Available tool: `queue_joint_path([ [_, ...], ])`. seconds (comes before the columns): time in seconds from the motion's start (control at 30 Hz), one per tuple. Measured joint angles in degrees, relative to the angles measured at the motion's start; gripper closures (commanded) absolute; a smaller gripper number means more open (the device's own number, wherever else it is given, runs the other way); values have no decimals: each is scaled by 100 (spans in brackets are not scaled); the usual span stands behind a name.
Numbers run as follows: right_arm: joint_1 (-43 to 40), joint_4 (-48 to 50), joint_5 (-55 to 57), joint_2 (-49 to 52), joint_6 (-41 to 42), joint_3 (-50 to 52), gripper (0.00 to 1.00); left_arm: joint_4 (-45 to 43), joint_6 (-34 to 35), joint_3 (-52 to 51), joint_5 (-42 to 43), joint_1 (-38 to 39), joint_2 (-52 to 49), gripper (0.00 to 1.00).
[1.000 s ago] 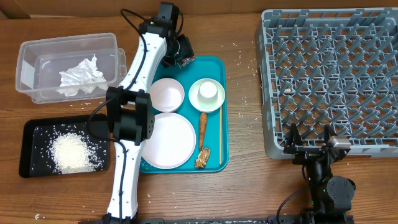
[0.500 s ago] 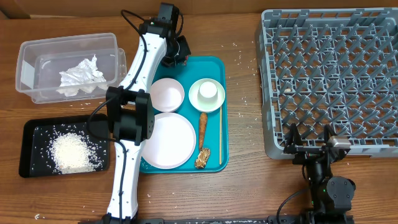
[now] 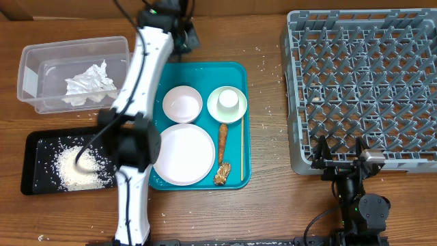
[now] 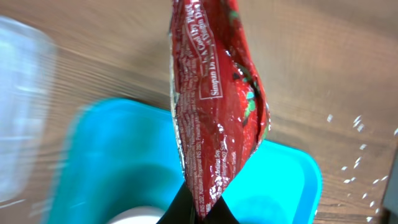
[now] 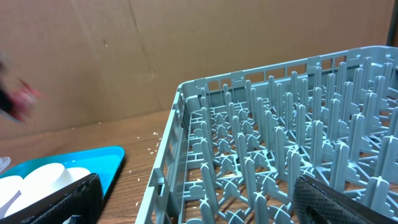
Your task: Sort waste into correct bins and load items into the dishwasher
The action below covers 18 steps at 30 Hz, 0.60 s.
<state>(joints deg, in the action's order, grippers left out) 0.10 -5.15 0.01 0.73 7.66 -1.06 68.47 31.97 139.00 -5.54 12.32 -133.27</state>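
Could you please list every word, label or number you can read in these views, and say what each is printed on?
Red shiny snack wrapper, pinched in the left end effector: several lines of white print and a boxed panel running sideways, too blurred to read reliably.
Large grey plastic dish rack, teal serving tray, clear plastic tub, shallow black tray: no text visible.

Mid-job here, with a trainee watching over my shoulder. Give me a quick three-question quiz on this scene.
1. True or false: no dish stands in the dish rack.
2. The left gripper is: A open; B shut on the red wrapper; C out of view.
3. Fill in: the rice lies in the ___ tray.
Key: 1 true; 2 B; 3 black.
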Motion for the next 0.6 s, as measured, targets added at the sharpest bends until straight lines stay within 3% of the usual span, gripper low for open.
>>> queue_joint_path([
  [0.2, 0, 0, 0, 0, -2, 0, 0, 570, 7, 127, -970, -435, 1027, 96],
  [0.37, 0, -2, 0, 0, -2, 0, 0, 1078, 197, 122, -1294, -1274, 973, 96],
  [0.4, 0, -4, 0, 0, 0, 0, 0, 1176, 267, 120, -1320, -1423, 927, 89],
  [0.47, 0, 0, 0, 0, 0, 0, 0, 1362, 433, 116, -1364, -1751, 813, 58],
  [0.53, 2, -2, 0, 0, -2, 0, 0, 1513, 562, 116, -1360, -2035, 704, 46],
  [0.6, 0, 0, 0, 0, 0, 0, 0, 1572, 645, 116, -1309, -2271, 603, 25],
])
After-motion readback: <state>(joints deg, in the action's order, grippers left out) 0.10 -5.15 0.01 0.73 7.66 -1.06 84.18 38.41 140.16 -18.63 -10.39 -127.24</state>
